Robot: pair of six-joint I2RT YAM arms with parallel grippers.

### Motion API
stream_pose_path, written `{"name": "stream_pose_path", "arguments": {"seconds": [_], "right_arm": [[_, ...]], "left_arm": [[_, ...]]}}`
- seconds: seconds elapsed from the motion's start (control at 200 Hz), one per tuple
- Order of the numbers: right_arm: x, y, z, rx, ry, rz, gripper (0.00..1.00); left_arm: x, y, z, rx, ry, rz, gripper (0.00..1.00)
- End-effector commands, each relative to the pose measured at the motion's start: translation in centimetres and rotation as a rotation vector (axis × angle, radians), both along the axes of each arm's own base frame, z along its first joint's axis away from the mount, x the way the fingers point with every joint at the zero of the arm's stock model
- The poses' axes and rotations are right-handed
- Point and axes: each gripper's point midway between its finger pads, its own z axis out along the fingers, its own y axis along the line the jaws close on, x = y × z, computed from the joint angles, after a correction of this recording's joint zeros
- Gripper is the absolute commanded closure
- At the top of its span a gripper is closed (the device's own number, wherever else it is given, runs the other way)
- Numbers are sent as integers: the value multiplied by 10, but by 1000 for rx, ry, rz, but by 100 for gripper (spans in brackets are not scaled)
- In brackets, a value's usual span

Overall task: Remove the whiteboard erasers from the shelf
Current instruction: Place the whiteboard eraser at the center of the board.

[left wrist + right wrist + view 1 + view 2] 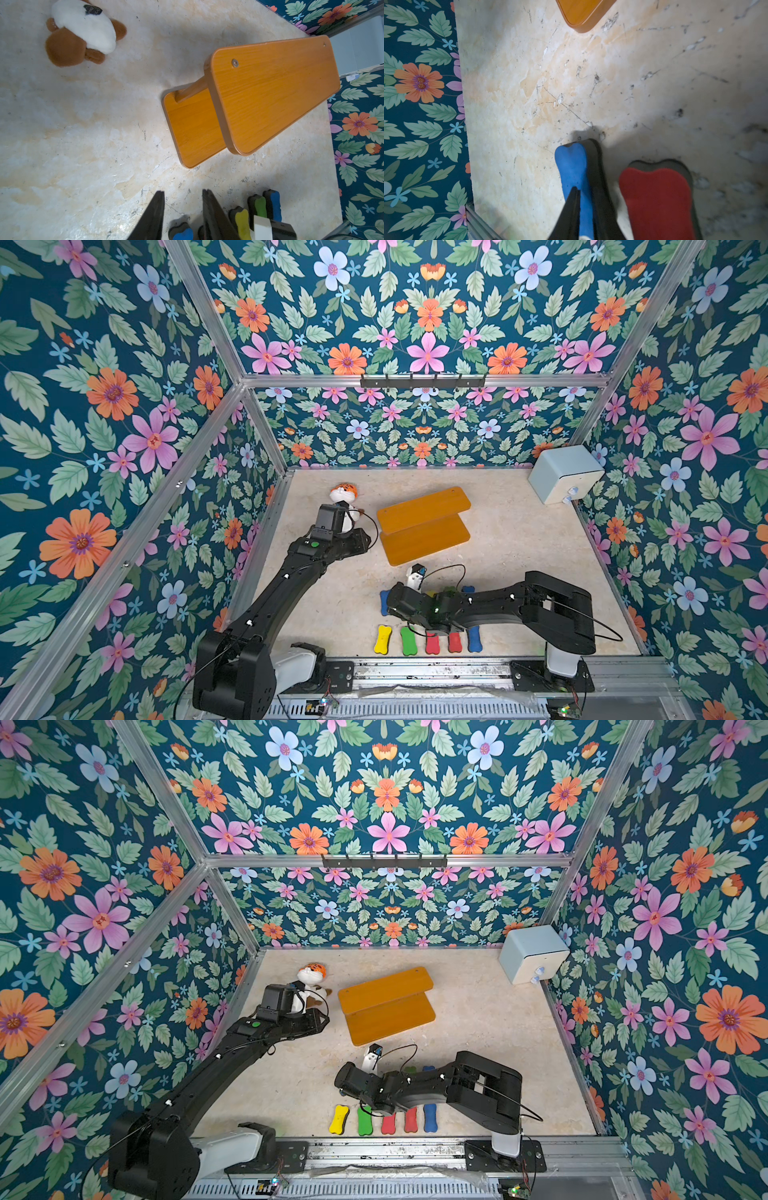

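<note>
R gripper (586, 193) astride blue eraser (571, 164)

Fingers (571, 207) stand on each side of it on table (529, 93), red eraser (654, 197) just beside; if they press it, cannot tell. L gripper (182, 191): fingers apart, nothing btw. Five other erasers (408, 641) in row near front rail (415, 672), shelf (424, 510) well apart. Plush tag (92, 9) writing unreadable.

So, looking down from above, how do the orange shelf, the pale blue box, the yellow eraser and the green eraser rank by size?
In a top view, largest to smallest:
1. shelf
2. pale blue box
3. yellow eraser and green eraser: they look much alike, so I will not rank one above the other.
</note>
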Motion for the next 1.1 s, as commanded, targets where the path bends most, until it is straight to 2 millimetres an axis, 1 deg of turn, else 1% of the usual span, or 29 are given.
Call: {"name": "stream_pose_path", "arguments": {"seconds": [0.0, 0.18, 0.23, 0.305, 0.475, 0.565, 0.755, 0.845, 1.03, 1.095], "right_arm": [[-1, 7, 11, 31, -25, 34, 80], [2, 5, 24, 16, -72, 63, 76], [5, 4, 29, -5, -101, 75, 74], [10, 5, 29, -51, -126, 106, 73], [26, 14, 30, -145, -170, 187, 73], [33, 22, 32, -162, -188, 242, 72], [47, 29, 27, -217, -202, 316, 68], [51, 33, 24, -223, -194, 347, 65], [49, 39, 14, -217, -169, 396, 60], [47, 42, 12, -212, -159, 409, 59]], "left_arm": [[2, 1, 1, 3, -4, 0, 63], [1, 1, 1, 1, -3, 5, 63], [1, 1, 0, -2, 0, 7, 63], [0, 0, 0, -9, 0, 8, 63], [0, 1, 2, -8, 0, 11, 63], [-2, 3, 3, 12, -4, 6, 64], [-3, 13, 7, 54, -19, 36, 62], [-3, 15, 3, 67, -10, 41, 63], [-3, 18, -6, 93, 11, 49, 63], [-2, 19, -6, 96, 8, 52, 63]]}}
